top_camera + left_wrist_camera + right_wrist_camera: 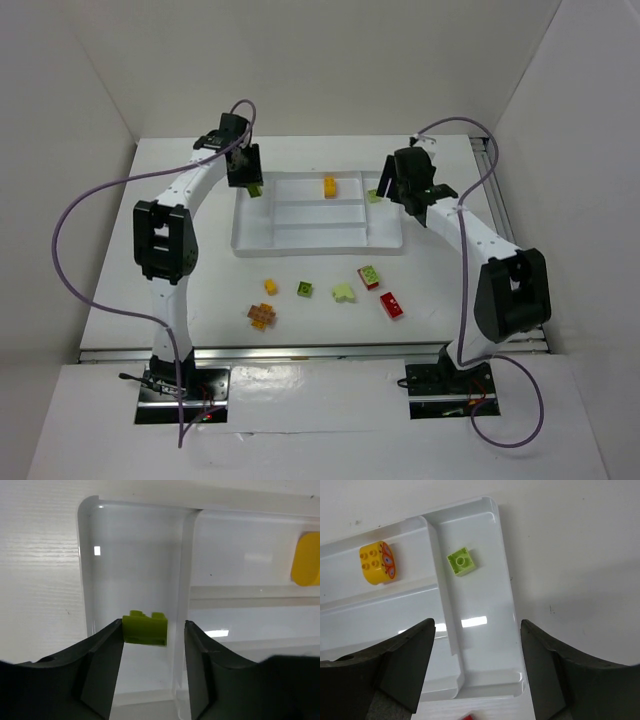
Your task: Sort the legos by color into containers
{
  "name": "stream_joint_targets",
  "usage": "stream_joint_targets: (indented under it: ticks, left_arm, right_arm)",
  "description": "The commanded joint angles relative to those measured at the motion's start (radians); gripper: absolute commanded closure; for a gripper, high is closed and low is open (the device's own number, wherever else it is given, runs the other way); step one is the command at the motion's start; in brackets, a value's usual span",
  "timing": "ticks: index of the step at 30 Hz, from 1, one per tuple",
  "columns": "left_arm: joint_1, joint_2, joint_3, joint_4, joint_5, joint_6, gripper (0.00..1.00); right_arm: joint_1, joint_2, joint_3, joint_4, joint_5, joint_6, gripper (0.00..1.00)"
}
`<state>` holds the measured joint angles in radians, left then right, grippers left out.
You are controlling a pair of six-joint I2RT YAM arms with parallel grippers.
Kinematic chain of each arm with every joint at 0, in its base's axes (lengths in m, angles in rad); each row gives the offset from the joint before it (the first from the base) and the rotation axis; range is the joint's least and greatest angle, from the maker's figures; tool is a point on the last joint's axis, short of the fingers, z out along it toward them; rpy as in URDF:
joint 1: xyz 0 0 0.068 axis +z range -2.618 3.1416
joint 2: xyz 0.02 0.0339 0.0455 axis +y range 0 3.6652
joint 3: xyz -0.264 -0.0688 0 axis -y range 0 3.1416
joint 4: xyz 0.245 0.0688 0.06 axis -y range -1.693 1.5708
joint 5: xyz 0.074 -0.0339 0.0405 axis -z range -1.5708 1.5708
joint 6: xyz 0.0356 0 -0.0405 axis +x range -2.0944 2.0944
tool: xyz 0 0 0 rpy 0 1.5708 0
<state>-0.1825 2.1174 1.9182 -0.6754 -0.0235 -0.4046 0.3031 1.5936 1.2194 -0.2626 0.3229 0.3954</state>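
White walls close in the worktop [320,328] on three sides, and a purple cable [60,240] loops off each arm. On the near side of the white tray [320,240], between the two arm bases, six loose legos lie uncovered: a small yellow one [270,286], a dark green one [303,289], a pale green one [344,293], a red one with a green top [369,277], a plain red one [392,305] and a flat orange piece [261,316]. The left gripper [153,630] hangs over the tray's left end compartment, its jaws slightly apart. An olive-green brick [142,630] sits between them with a gap on one side; I cannot tell whether it rests on the floor. The right gripper [476,627] hangs wide apart and empty over the right end compartment, where a pale green brick [461,561] lies. A yellow brick [377,562] lies in the far long compartment.
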Motion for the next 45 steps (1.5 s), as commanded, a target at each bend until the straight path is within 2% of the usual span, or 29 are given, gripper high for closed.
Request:
stream_joint_targets:
  ticks: [1, 2, 3, 4, 7, 11, 15, 19, 20, 24, 30, 34, 38, 42, 45]
  left_arm:
    - [0.009, 0.033, 0.062, -0.067, -0.025, -0.023, 0.36]
    - [0.009, 0.033, 0.062, -0.067, -0.026, -0.033, 0.23]
    - [0.009, 0.021, 0.062, -0.067, -0.026, -0.033, 0.18]
    - [0.009, 0.012, 0.050, -0.067, -0.026, -0.033, 0.08]
    - [-0.009, -0.054, 0.022, -0.067, -0.055, -0.033, 0.05]
    - [-0.046, -0.180, -0.031, -0.058, -0.066, -0.010, 0.05]
    - [-0.110, -0.321, -0.136, -0.018, -0.046, 0.004, 0.10]
    - [-0.175, -0.445, -0.283, 0.020, -0.018, 0.004, 0.11]
    - [-0.189, -0.483, -0.303, 0.020, -0.018, 0.004, 0.11]
    - [-0.219, -0.507, -0.335, 0.033, 0.008, 0.023, 0.11]
    - [-0.219, -0.520, -0.335, 0.048, 0.048, 0.023, 0.14]
    - [-0.219, -0.521, -0.325, 0.057, 0.059, 0.023, 0.14]
    - [-0.219, -0.521, -0.301, 0.057, 0.068, 0.032, 0.14]
    - [-0.219, -0.521, -0.301, 0.057, 0.068, 0.032, 0.14]
    - [-0.219, -0.511, -0.301, 0.057, 0.077, 0.032, 0.15]
  right_arm:
    - [0.001, -0.061, -0.055, 0.005, 0.025, 0.002, 0.24]
    - [0.001, -0.070, -0.064, 0.005, 0.025, 0.002, 0.22]
    - [0.001, -0.087, -0.073, -0.004, 0.034, 0.002, 0.22]
    - [0.001, -0.087, -0.086, -0.004, 0.034, -0.009, 0.22]
    - [-0.009, -0.107, -0.098, -0.013, 0.021, -0.032, 0.20]
    - [-0.009, -0.158, -0.138, -0.049, -0.028, -0.032, 0.20]
    - [-0.009, -0.237, -0.191, -0.069, -0.142, 0.009, 0.24]
    - [0.074, -0.256, -0.291, -0.102, -0.229, 0.028, 0.21]
    - [0.126, -0.256, -0.326, -0.102, -0.238, 0.028, 0.21]
    - [0.226, -0.238, -0.354, -0.122, -0.225, 0.019, 0.15]
    - [0.272, -0.178, -0.343, -0.145, -0.272, -0.046, 0.15]
    - [0.272, -0.144, -0.334, -0.145, -0.291, -0.075, 0.22]
    - [0.281, -0.100, -0.334, -0.173, -0.271, -0.075, 0.24]
    - [0.291, -0.110, -0.334, -0.173, -0.248, -0.075, 0.36]
    - [0.291, -0.121, -0.334, -0.173, -0.239, -0.075, 0.48]
